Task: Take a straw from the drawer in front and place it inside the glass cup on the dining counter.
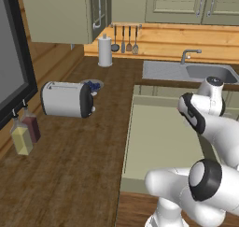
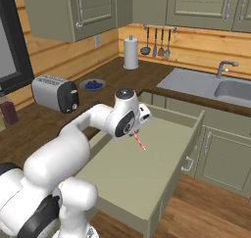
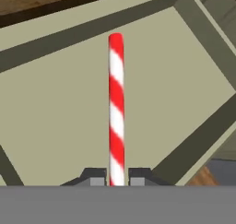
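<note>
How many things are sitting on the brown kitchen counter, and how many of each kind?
Toaster: 1
Bowl of blueberries: 1
Paper towel roll: 1
Bottles at the left edge: 2
Total: 5
The striped straw is not on the counter; the gripper holds it over the open drawer.

Lighting: even, bright, diffuse; no clear source. Shadows: faint, soft beneath the toaster [image 1: 66, 99]. Glare: none. Rendering: slightly soft and pixelated; the straw [image 3: 116, 109] close-up blurred at edges.
</note>
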{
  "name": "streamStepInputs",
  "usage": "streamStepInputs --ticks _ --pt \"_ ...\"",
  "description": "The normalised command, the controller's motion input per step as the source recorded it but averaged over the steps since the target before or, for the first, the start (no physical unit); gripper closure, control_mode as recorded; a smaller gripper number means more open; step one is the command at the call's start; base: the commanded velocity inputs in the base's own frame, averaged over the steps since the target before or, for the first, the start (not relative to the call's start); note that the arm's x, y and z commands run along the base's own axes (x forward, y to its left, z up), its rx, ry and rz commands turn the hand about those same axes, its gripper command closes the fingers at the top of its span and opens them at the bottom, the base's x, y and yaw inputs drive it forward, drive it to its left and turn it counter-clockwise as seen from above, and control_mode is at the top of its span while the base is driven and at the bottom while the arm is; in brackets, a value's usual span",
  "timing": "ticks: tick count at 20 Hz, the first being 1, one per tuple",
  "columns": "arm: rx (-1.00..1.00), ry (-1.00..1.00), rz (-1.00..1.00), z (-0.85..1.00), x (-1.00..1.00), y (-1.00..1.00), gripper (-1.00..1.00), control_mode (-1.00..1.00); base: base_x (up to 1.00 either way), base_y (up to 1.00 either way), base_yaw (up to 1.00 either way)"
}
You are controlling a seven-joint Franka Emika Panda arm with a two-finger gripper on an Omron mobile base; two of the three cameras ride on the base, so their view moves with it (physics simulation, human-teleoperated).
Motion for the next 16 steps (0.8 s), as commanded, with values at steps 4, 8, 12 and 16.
streamStepInputs --ticks 4,8,12,16 --pt "-0.01 -0.04 -0.04 0.06 -0.26 0.01 1.00 -1.00 0.00 0.00 0.00" --pt "0.00 0.00 0.00 0.00 0.00 0.00 1.00 1.00 -0.47 0.00 -0.06" --pt "0.00 0.00 0.00 0.00 0.00 0.00 1.00 1.00 -0.76 0.00 -0.10" --pt "0.00 0.00 0.00 0.00 0.00 0.00 1.00 1.00 -0.95 0.00 -0.16"
